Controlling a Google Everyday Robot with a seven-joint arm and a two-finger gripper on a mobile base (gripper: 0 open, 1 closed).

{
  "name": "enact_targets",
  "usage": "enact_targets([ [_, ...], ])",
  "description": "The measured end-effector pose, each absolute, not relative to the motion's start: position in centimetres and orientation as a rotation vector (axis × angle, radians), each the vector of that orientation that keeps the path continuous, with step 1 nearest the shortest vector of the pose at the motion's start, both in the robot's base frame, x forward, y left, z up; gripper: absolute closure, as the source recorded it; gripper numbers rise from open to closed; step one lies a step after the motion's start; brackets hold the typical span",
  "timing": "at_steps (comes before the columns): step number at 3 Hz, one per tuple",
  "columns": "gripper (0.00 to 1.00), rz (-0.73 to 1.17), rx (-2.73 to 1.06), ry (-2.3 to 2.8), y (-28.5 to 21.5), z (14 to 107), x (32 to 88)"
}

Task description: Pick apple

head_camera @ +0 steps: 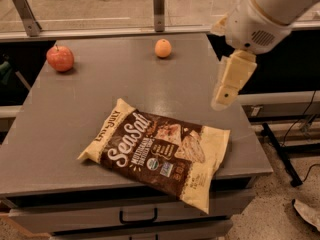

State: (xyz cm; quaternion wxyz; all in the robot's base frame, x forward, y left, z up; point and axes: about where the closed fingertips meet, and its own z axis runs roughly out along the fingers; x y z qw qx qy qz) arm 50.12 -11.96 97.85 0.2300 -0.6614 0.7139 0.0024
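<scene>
The apple (60, 58) sits at the far left corner of the grey table (95, 101), stem up. 1 small orange fruit (163, 48) lies by the far edge. The gripper (223, 97) hangs over the right edge, well apart from the apple. It is released, and its arm is cut off at the frame's top. A Sea Salt chip bag (157, 151) overhangs the front edge.

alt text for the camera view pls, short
Robot gripper hangs above the right edge of a grey table, far from the red apple at its back left. A small orange fruit sits back centre; a Sea Salt chip bag lies flat near the front.
</scene>
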Motion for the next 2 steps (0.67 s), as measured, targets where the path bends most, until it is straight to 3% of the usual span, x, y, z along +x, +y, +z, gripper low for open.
enact_targets([
  [2,0.0,0.177,-1.874,1.545,5.7,100.7,58.4],
])
